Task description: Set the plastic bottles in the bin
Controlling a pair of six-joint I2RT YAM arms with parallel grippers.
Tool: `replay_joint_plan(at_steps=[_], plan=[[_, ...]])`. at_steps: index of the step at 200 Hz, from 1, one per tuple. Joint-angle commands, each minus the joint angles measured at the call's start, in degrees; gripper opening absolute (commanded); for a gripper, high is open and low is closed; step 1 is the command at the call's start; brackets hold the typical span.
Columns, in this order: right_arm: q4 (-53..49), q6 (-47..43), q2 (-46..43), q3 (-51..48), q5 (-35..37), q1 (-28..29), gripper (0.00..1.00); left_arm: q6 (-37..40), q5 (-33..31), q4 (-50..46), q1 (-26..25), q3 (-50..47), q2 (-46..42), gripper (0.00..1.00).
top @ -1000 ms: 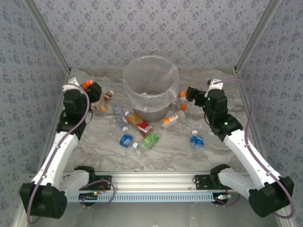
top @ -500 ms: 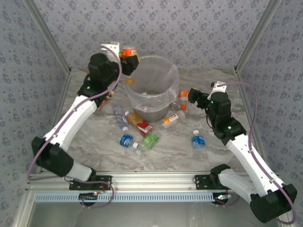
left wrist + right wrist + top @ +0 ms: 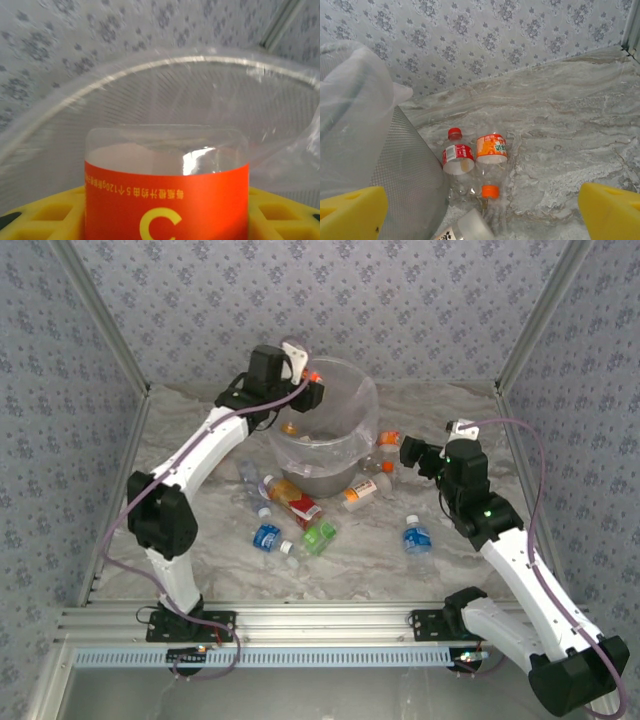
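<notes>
The left gripper [image 3: 312,392], clenched on an orange-labelled bottle [image 3: 167,200], hangs over the bin's [image 3: 350,455] left side, so the drop seems next, needing only release, while the right gripper [image 3: 408,452] gapes empty beside the bin.

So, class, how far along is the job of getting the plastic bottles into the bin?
Done: little to confirm; what lies in the bin is unclear. In hand: the left gripper holds an orange-labelled bottle at the rim, not yet released. Left: at least eight bottles lie on the table, including a blue-labelled bottle and a green-labelled bottle; the right gripper, jaws open, faces an orange-capped bottle beside the bin.
</notes>
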Motion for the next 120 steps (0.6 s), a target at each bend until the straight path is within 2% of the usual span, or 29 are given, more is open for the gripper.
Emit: replay_joint_plan(at_steps=[1,53,99,120], plan=[[-2.80,1.10,-0.77,-0.50,1.39,-0.39,1.00,5.69,-2.90,-5.74,-2.62,2.46,2.82,0.45],[-6.55,0.73,-0.78,0.51,1.81,-0.54,1.00,1.89,-5.60,-8.75,-4.15,6.28,9.30,0.54],[-8.52,0.89,-0.73,-0.11,1.82,-0.60,1.00,1.36,-3.68,-11.19,-4.34,8.81,8.79,0.71],[-10.27,1.12,-0.33,-0.83,1.57,-0.70,1.00,-0.72,0.01,-11.78,-4.23,8.82,6.20,0.76]])
